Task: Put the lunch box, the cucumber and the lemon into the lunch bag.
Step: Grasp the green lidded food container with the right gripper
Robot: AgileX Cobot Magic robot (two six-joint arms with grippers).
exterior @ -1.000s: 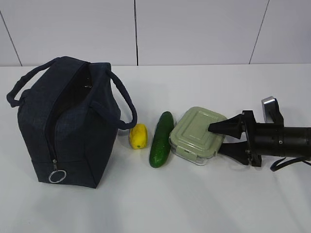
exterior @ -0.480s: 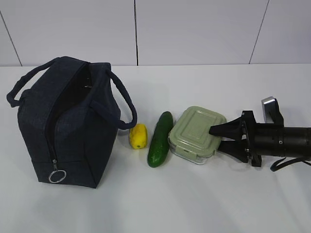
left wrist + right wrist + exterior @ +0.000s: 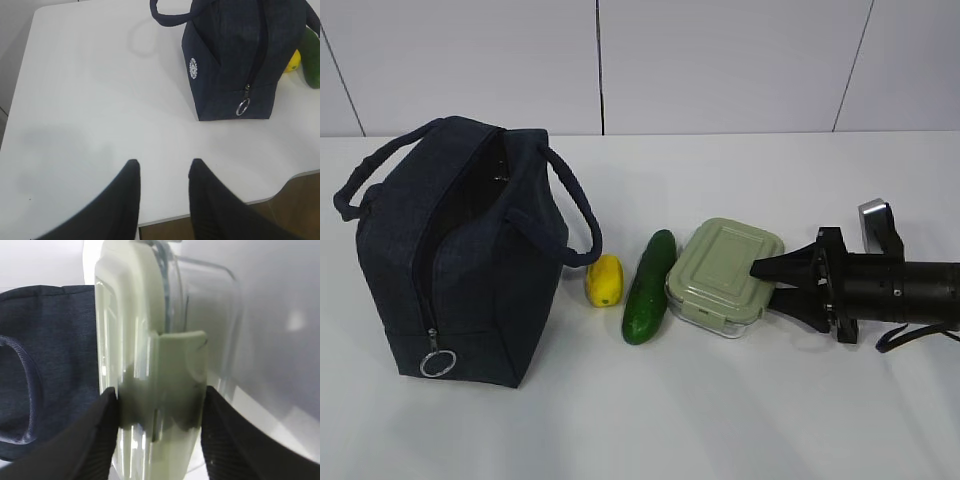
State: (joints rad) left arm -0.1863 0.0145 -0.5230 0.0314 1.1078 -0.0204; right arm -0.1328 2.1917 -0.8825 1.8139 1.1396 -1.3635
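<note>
Setting: a white table (image 3: 740,420) is filling the lower part of the exterior view, with pale wall panels running across the top.
Right gripper: the right gripper (image 3: 159,405) is reaching in from the right edge of the exterior view, and its two dark fingers (image 3: 102,435) are closing on either side of the lunch box's end, at the side clip; it is not yet gripping the box.
Lunch box: the lunch box (image 3: 725,277), clear with a pale green lid, is sitting flat on the table right of centre, not yet lifted as far as the pictures show.
Cucumber: the cucumber (image 3: 650,287) is lying just left of the box, touching it or very nearly; I cannot tell which.
Lemon: the lemon (image 3: 604,280) is resting just left of the cucumber, near the bag's handle.
Lunch bag: the lunch bag (image 3: 460,260) is standing upright at the left of the frame, its top gaping open and the ring pull hanging low on the front.
Left gripper: the left gripper (image 3: 162,172) is hanging at the bottom of its own view over bare table, jaws partly apart and holding nothing.
Progress: nothing is in the bag yet; all three items are waiting on the table, and the box looks to be the first to go.
</note>
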